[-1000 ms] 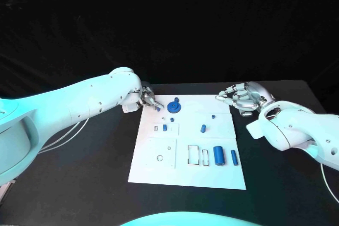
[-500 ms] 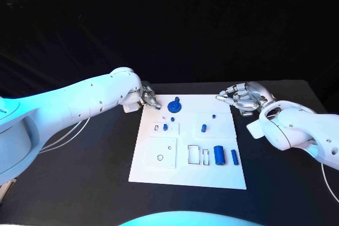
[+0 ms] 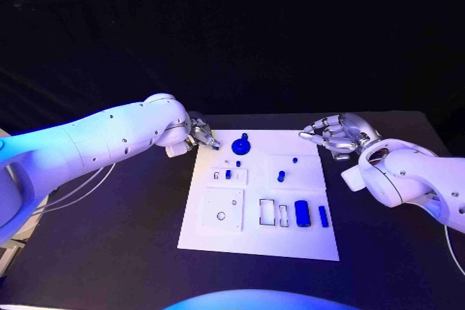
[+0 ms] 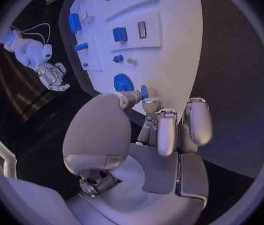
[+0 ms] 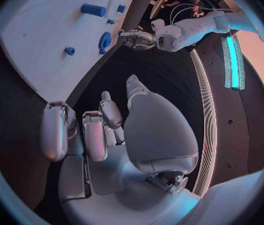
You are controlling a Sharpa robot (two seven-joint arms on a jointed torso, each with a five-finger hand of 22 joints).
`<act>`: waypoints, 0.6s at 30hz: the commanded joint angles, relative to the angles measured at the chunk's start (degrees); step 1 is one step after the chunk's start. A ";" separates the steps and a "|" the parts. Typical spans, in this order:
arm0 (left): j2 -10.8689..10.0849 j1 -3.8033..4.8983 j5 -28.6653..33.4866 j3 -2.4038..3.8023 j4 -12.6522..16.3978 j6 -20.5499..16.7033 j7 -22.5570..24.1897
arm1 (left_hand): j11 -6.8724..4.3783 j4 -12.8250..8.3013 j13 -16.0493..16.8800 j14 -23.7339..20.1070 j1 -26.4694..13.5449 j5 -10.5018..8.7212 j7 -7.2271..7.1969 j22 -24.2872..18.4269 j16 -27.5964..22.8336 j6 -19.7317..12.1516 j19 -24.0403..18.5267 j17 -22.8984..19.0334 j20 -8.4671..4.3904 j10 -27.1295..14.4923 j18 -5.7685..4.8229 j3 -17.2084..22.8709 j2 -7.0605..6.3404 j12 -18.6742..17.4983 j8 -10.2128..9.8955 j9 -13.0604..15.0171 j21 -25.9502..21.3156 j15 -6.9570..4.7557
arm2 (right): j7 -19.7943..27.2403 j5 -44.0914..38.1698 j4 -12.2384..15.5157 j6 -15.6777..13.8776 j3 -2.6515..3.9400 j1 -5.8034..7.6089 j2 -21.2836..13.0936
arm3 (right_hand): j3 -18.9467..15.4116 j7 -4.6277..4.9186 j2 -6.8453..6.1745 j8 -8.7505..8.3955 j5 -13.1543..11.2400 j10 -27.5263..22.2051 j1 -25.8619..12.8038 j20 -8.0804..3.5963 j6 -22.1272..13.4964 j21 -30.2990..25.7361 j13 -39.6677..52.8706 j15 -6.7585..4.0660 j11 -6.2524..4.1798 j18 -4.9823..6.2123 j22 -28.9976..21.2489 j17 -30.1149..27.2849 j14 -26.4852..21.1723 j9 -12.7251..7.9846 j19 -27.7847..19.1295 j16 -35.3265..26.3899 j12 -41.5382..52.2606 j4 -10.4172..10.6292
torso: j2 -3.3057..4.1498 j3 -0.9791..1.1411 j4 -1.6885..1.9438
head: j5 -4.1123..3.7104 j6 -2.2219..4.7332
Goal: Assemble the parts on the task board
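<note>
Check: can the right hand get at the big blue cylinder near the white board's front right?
Probably yes. The big blue cylinder lies bare on the white board, nothing over it, and the right hand holds nothing.

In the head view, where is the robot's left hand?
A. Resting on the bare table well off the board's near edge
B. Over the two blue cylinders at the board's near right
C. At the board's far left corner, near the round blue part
C: the left hand sits at the far left corner of the task board, beside the round blue part.

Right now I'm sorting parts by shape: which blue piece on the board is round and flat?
The blue disc at the task board's far edge, nearest the left hand. The other blue pieces are cylinders or small pegs.
</note>
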 commanded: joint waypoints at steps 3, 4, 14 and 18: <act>-2.97 0.04 5.39 0.13 5.14 -1.53 -1.22 | -0.16 -9.41 0.64 4.19 -2.44 0.49 -0.60 0.56 0.26 0.78 0.73 8.70 -0.32 1.16 -0.40 10.35 -0.33 0.60 0.79 11.09 0.52 -0.61 | 0.01 -0.56 0.03 1.27 0.01 -0.01 -0.15 | 0.17 -0.03 0.03 0.25 -0.09 -0.33 0.31 0.24 -0.24 -0.15 -0.04 0.21 -0.02 1.17 6.89 6.73 3.63 -0.06 -0.12 -0.34 -0.14 -0.14 | -0.07 -0.05 0.09 | 0.14 -0.10; -3.52 0.04 5.58 0.13 6.04 -1.65 -1.40 | -0.19 -9.62 0.73 4.21 -2.73 0.52 -0.64 0.69 0.29 0.86 0.84 8.76 -0.35 1.30 -0.44 10.65 -0.38 0.67 0.85 11.11 0.60 -0.64 | 0.00 -0.56 0.03 1.32 0.01 -0.01 -0.17 | 0.17 -0.03 0.03 0.25 -0.09 -0.33 0.31 0.24 -0.24 -0.15 -0.04 0.21 -0.02 1.17 6.89 6.73 3.63 -0.06 -0.12 -0.34 -0.14 -0.14 | -0.11 -0.06 0.13 | 0.18 -0.14; -9.53 -0.66 3.24 -0.56 17.06 -7.18 -2.01 | -0.70 -12.00 1.78 4.32 -6.01 1.20 -1.15 1.48 0.42 1.85 1.51 9.00 -0.59 3.02 -0.61 13.50 -1.32 1.43 1.62 10.80 1.03 -1.07 | -0.10 -0.56 0.05 1.67 0.00 -0.01 -0.47 | 0.17 -0.03 0.03 0.25 -0.09 -0.33 0.31 0.24 -0.24 -0.15 -0.04 0.21 -0.02 1.17 6.89 6.73 3.63 -0.06 -0.12 -0.34 -0.14 -0.14 | -0.36 -0.20 0.50 | 0.64 -0.55; -11.03 -1.35 0.73 -0.90 20.16 -9.32 -2.21 | -0.82 -12.37 2.27 4.36 -6.54 1.38 -1.28 1.88 0.46 2.14 1.87 9.08 -0.61 3.53 -0.70 13.92 -1.51 1.74 1.80 10.66 1.25 -1.17 | -0.10 -0.56 0.04 1.75 0.00 -0.01 -0.52 | 0.17 -0.03 0.03 0.25 -0.09 -0.33 0.31 0.24 -0.24 -0.15 -0.04 0.21 -0.02 1.17 6.89 6.73 3.63 -0.06 -0.12 -0.34 -0.14 -0.14 | -0.52 -0.33 0.71 | 0.69 -0.81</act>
